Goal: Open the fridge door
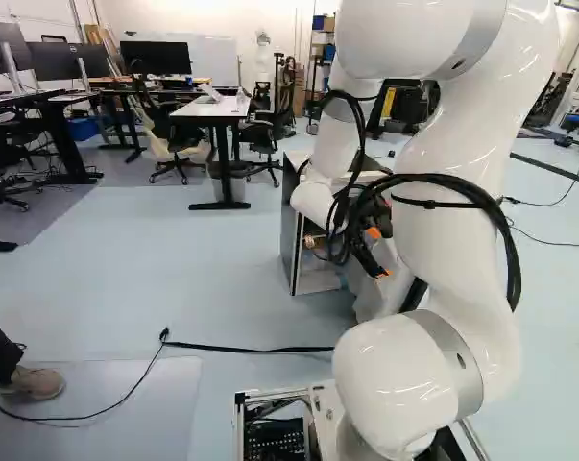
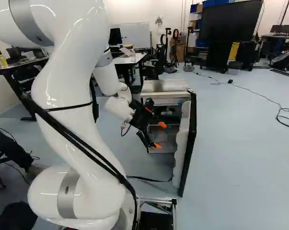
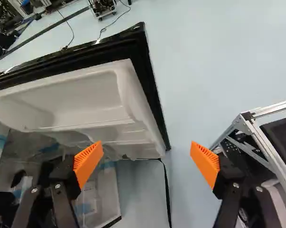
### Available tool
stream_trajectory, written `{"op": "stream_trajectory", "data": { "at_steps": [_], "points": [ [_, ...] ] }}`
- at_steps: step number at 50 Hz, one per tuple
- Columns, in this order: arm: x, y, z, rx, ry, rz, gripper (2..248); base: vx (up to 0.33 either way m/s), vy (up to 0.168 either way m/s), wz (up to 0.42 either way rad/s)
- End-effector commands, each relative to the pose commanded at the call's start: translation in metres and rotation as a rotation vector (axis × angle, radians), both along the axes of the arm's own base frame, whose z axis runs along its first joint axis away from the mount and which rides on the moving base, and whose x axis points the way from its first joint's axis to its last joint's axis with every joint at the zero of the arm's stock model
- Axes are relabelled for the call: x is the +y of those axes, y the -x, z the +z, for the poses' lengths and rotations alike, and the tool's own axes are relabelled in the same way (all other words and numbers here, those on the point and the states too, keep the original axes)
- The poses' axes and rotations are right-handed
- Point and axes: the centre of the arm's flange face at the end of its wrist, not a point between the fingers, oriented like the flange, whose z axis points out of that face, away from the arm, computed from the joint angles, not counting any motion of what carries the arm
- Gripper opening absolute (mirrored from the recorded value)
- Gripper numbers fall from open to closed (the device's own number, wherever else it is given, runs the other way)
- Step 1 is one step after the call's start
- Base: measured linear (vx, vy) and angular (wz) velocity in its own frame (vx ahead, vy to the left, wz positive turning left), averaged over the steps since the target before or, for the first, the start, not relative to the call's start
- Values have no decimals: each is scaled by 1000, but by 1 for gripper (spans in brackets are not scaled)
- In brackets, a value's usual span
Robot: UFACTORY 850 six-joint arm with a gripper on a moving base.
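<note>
While the fingers stand wide apart with nothing in their grasp, the fridge door is already well open ahead of them, its free edge beyond the gap between them. It should swing with modest weight on a stiff frame; the moulded inner liner looks slippery, so that edge seems the better hold.

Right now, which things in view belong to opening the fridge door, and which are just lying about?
For the job:
fridge door, already swung open
fridge
gripper, fingers apart

Just about:
white-topped desk
monitor
large dark screen
</note>
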Motion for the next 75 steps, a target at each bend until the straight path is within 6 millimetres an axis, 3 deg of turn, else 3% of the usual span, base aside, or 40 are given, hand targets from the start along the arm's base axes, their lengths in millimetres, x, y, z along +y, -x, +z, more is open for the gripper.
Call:
{"op": "stream_trajectory", "data": {
  "at_steps": [19,56,75],
  "points": [
    [-18,-15,1,-16,6,-47,247,0,0,0],
    [-92,-70,5,-92,8,-213,247,0,0,0],
    [-131,-91,29,-173,15,-287,247,0,0,0]
  ]
}}
